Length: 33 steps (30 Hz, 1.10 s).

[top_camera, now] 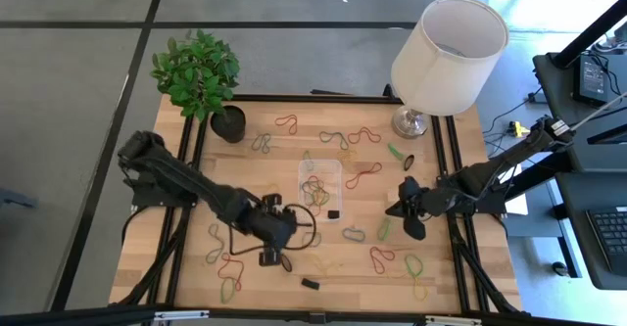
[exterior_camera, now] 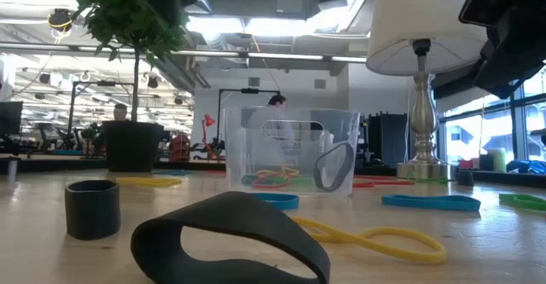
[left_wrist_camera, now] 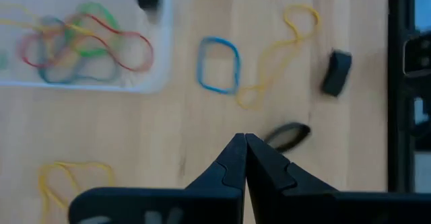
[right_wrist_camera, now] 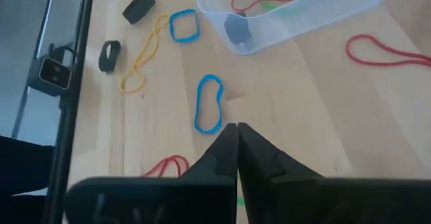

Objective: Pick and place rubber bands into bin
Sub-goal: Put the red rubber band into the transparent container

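Black and pressed shut on nothing, the left pincer [top_camera: 279, 259] hovers near the surface's front edge and the right pincer [top_camera: 400, 209] toward its right edge, likely between picks. One clear bin [top_camera: 320, 187] sits mid-surface within both arms' reach, holding several rubber bands [top_camera: 314, 191]; roughly twenty more lie scattered around.

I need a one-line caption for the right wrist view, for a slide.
Right gripper, shut and empty, above a blue rubber band on the wooden table, near the clear bin holding several bands.
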Motion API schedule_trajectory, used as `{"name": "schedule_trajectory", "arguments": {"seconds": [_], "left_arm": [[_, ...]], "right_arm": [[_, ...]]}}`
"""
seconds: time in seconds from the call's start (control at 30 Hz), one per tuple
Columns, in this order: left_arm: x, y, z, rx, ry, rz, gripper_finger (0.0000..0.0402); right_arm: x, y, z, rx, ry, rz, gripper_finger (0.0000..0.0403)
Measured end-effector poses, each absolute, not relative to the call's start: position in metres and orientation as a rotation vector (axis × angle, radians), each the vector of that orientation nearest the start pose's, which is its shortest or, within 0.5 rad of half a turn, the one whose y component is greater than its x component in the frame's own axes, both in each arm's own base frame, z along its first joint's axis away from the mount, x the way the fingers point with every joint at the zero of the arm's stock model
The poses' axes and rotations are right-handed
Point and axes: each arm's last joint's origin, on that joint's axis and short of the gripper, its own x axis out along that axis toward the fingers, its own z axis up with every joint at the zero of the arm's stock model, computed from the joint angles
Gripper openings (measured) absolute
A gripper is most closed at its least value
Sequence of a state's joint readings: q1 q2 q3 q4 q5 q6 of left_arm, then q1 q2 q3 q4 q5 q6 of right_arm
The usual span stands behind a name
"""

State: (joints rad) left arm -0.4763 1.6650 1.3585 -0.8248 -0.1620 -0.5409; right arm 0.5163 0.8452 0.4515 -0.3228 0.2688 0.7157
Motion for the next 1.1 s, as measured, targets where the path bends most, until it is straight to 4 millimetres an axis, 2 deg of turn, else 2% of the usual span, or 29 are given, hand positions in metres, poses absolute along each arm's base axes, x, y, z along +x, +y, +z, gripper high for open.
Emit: {"name": "schedule_trajectory", "arguments": {"seconds": [0.07,0.23,0.33,0.67,0.87,1.1], "left_arm": [[0.309,-0.161,0.258,-0.151,1.135,0.007,0.0003],[0.311,-0.182,0.247,-0.271,1.215,0.067,0.0003],[0.303,-0.195,0.241,-0.417,1.275,0.156,0.0003],[0.258,-0.228,0.235,-0.839,1.328,0.672,0.0009],[0.254,-0.24,0.221,-0.921,1.307,0.803,0.0045],[0.257,-0.245,0.199,-0.903,1.321,0.903,0.0102]], "right_arm": [[0.148,0.075,0.199,0.388,0.709,-0.003,0.0006],[0.148,0.075,0.2,0.363,0.708,0.006,0.0016],[0.148,0.075,0.199,0.357,0.714,0.005,0.0017],[0.148,0.075,0.199,0.34,0.713,0.011,0.0006],[0.148,0.075,0.199,0.339,0.713,0.011,0.0013],[0.148,0.075,0.199,0.341,0.713,0.01,0.0007]]}}
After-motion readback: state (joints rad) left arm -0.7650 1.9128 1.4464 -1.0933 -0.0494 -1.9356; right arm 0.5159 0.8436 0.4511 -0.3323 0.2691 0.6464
